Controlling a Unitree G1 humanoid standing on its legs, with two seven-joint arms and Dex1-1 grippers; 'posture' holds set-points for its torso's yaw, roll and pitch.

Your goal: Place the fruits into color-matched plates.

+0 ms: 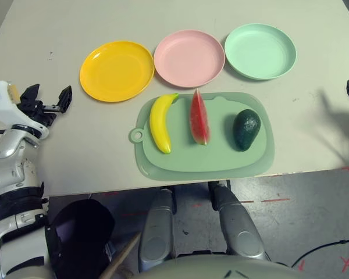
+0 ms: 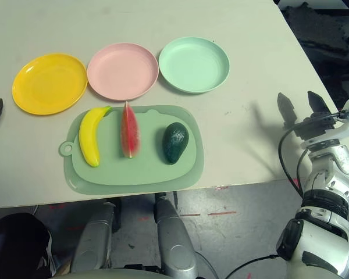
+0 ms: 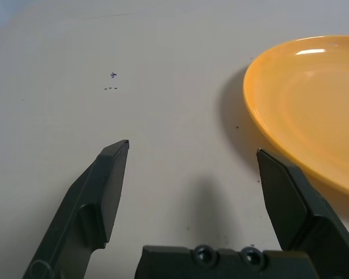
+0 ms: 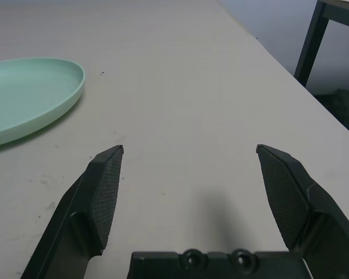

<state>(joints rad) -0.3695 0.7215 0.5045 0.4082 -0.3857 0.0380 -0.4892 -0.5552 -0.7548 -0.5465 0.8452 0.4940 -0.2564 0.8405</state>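
Note:
Three fruits lie side by side on the pale green mat (image 1: pixel 221 160): a yellow banana (image 1: pixel 160 122) at its left, a red watermelon wedge (image 1: pixel 199 117) in the middle, a dark green avocado (image 1: pixel 246 129) at its right. Behind the mat stand a yellow-orange plate (image 1: pixel 117 70), a pink plate (image 1: pixel 189 58) and a mint green plate (image 1: pixel 260 50), all empty. My left gripper (image 1: pixel 48 95) hovers open at the table's left side, just left of the yellow-orange plate (image 3: pixel 314 104). My right gripper (image 2: pixel 299 105) is open over the table's right side, right of the mint plate (image 4: pixel 29 96).
The table's front edge (image 1: pixel 192 180) runs just below the mat. At the far right beyond the table a dark table leg (image 4: pixel 311 38) stands on the floor. Bare tabletop lies under both grippers.

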